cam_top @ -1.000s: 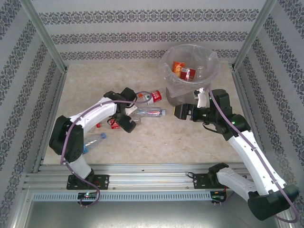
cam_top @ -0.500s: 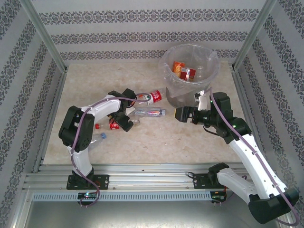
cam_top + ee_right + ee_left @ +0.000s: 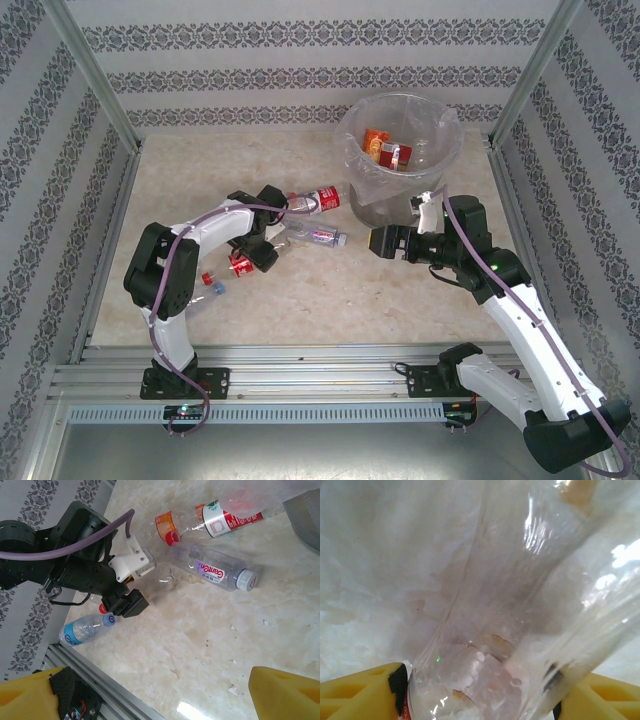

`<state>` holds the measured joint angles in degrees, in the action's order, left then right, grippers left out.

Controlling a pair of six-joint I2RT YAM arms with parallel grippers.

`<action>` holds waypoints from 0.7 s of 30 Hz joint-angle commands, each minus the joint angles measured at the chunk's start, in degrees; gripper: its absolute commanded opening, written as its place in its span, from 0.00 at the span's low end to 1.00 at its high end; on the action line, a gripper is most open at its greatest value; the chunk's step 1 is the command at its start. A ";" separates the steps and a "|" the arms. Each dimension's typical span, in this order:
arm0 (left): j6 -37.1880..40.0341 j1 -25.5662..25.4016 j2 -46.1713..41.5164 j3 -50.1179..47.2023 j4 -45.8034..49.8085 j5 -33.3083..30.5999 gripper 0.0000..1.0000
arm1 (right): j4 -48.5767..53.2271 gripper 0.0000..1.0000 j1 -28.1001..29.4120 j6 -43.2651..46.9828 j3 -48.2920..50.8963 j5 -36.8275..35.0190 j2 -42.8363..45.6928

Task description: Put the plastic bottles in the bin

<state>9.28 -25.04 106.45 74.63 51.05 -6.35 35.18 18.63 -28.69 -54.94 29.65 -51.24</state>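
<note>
While the left gripper (image 3: 264, 248) sits low among loose bottles left of centre on the beige marbled table (image 3: 330, 290), its yellow fingers (image 3: 365, 692) pinch a clear crumpled plastic bottle (image 3: 485, 630), pads against both sides. Just right lie a clear purple-labelled bottle (image 3: 315, 237) and, farther, a red-labelled bottle (image 3: 318, 200); a blue-labelled bottle (image 3: 200, 293) lies nearer. The right gripper (image 3: 385, 242) hovers spread and empty, just near of the round grey bin lined with clear plastic (image 3: 372, 205) at far right, which holds orange and red packets (image 3: 385, 148).
</note>
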 commanded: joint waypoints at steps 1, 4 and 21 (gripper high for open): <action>0.65 0.59 1.07 1.31 -1.23 -0.94 0.69 | 0.67 0.91 0.41 -0.49 -0.09 -0.47 0.97; 0.74 0.58 1.35 1.22 -1.59 -0.53 0.72 | 0.68 0.91 0.41 -0.53 0.18 -0.65 1.06; 0.06 0.69 3.88 1.92 -1.61 0.99 0.72 | 0.77 0.90 0.37 -0.84 1.24 -1.28 1.94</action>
<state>9.21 -24.99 110.24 75.37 49.36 -5.37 35.59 18.63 -28.82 -54.13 29.04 -49.95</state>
